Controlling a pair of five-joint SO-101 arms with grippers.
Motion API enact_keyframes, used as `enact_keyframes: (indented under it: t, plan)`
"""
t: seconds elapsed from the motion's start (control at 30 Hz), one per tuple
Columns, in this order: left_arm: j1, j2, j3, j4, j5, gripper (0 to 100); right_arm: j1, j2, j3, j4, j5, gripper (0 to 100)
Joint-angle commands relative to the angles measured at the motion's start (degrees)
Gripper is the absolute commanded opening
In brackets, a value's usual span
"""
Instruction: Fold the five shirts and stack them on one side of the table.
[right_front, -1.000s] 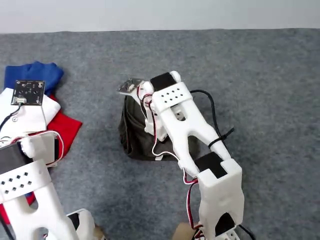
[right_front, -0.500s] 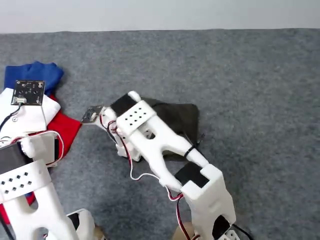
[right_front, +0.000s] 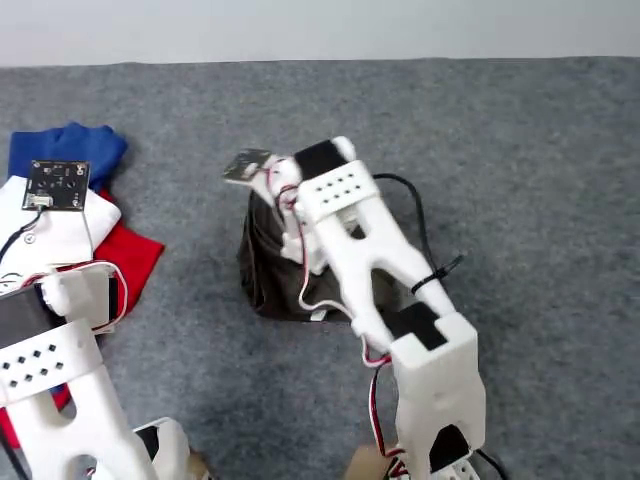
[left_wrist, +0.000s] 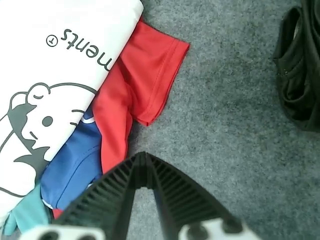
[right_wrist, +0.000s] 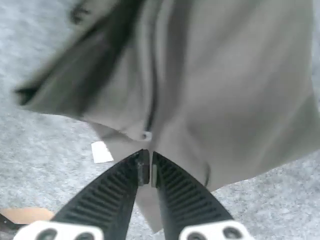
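Right hand (right_wrist: 146, 157) swung back; dark shirt (right_front: 262, 275) doubled over, bunched, creased.

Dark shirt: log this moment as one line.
dark shirt: bunched up | right tool: shut on it | left tool: shut, by shirt pile

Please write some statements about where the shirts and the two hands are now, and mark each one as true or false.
1. The white shirt lies on top of the red shirt. True.
2. The dark shirt is stacked on that pile. False: it lies apart, in the middle of the table.
3. The left hand holds the red shirt. False: it is shut and empty, over bare table beside the red shirt.
4. The right hand is shut on the dark shirt. True.
5. A blue shirt lies in the pile. True.
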Motion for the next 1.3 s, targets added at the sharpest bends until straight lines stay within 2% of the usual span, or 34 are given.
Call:
enact_keyframes:
  t: [0.0,0.23,0.33,0.5,0.7,0.83,1.27]
  plan:
    - [0.00,-1.14,-0.75,-0.70,0.00,0,-0.13,2.07,-2.81,-1.54,0.53,1.0]
    - [0.00,-1.23,-0.75,-0.62,0.00,0,-11.56,4.18,-2.99,-1.36,-0.70,1.0]
    - [0.00,-1.23,-0.75,-0.62,0.00,0,-14.37,4.26,-6.33,-0.84,-1.49,1.0]
    - [0.00,-1.23,-0.75,-0.62,0.00,0,-13.93,4.35,-16.35,3.47,-1.58,1.0]
    - [0.00,-1.23,-0.75,-0.62,0.00,0,-7.34,3.91,-17.05,3.47,-1.41,1.0]
    - [0.09,-1.23,-0.75,-0.62,0.00,0,-5.93,7.43,-17.05,3.47,-1.32,1.0]
    - [-0.09,-1.23,-0.75,-0.62,0.00,0,-19.56,14.81,-17.32,3.38,-1.67,1.0]
